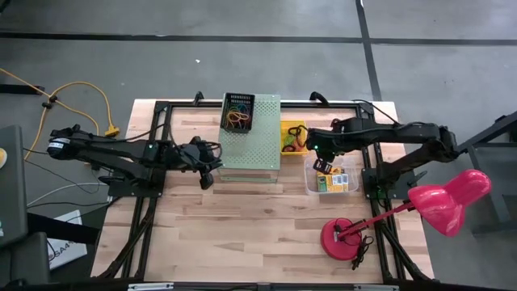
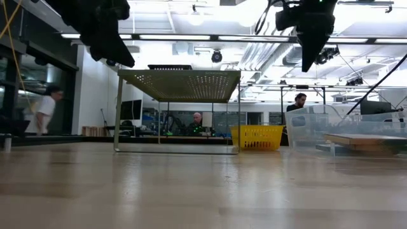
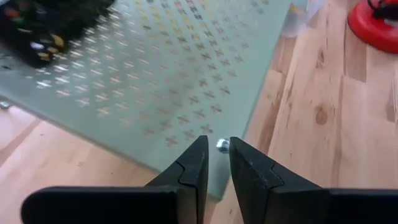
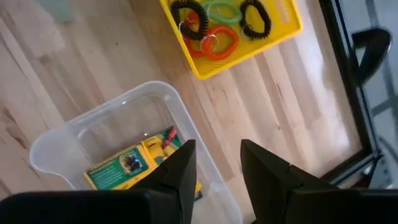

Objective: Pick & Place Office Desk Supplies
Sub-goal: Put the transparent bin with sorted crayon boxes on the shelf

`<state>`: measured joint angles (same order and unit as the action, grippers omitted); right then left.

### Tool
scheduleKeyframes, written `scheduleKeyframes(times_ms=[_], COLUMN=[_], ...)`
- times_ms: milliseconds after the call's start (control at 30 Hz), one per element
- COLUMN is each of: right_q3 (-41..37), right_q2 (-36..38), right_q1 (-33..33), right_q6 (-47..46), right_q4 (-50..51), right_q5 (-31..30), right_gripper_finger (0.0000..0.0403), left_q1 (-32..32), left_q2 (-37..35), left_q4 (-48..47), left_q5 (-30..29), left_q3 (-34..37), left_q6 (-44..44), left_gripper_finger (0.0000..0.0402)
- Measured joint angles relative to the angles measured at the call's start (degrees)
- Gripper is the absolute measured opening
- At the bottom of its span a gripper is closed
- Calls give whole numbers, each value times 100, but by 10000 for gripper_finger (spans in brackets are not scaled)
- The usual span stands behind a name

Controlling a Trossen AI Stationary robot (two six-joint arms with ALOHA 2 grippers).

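Note:
Elastic band loops in black, green and orange [image 4: 214,28] lie in a yellow basket [image 4: 283,31]. A yellow-and-green crayon box [image 4: 127,165] lies flat in a clear container [image 4: 106,124]. More loops [image 1: 237,118] fill a black basket [image 1: 239,101] on top of the pale-green perforated box [image 1: 254,149]. My right gripper [image 4: 219,146] hangs open above the clear container's edge [image 1: 323,164], holding nothing. My left gripper [image 3: 217,144] hovers at the perforated box's near left corner [image 1: 207,170], its fingers a narrow gap apart with nothing between them.
A pink desk lamp [image 1: 440,202] with a red base [image 1: 343,238] stands at the near right. The perforated box stands on thin legs [image 2: 117,114] with room beneath. Bare wood lies along the near side [image 1: 242,234]. People sit in the room beyond.

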<state>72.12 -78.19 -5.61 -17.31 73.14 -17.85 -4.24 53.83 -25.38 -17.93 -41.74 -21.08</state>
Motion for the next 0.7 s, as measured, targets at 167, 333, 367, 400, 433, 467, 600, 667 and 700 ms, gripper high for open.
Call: scheduleKeyframes(times_ms=[167,333,367,400,433,467,600,667,700], right_q3=[-400,-909,-1026,-1153,-1269,-1407,-1749,-1795,-1795], right_q2=[17,33,32,31,31,31,31,31,31], right_q1=[124,72,24,-14,-52,-93,-246,-309,-334], right_q6=[519,914,999,1077,1161,1260,1519,1604,1647], right_q4=[-258,-314,-330,-376,-417,-489,-866,-1011,-1067], right_q5=[5,-4,-1,3,5,14,154,202,246], right_gripper_finger=[113,113,113,113,113,113,113,113,113], left_q1=[-145,-274,-311,-346,-381,-410,-452,-452,-452], left_q2=[433,674,680,684,679,660,599,561,544], left_q4=[239,790,875,953,1032,1099,1132,1127,1146], left_q5=[-45,-37,-33,-11,24,27,16,-12,-22], left_q3=[-9,-7,0,4,4,4,4,4,4], left_q6=[0,1,0,6,26,61,109,109,111], left_gripper_finger=[60,60,60,60,60,60,60,60,60])
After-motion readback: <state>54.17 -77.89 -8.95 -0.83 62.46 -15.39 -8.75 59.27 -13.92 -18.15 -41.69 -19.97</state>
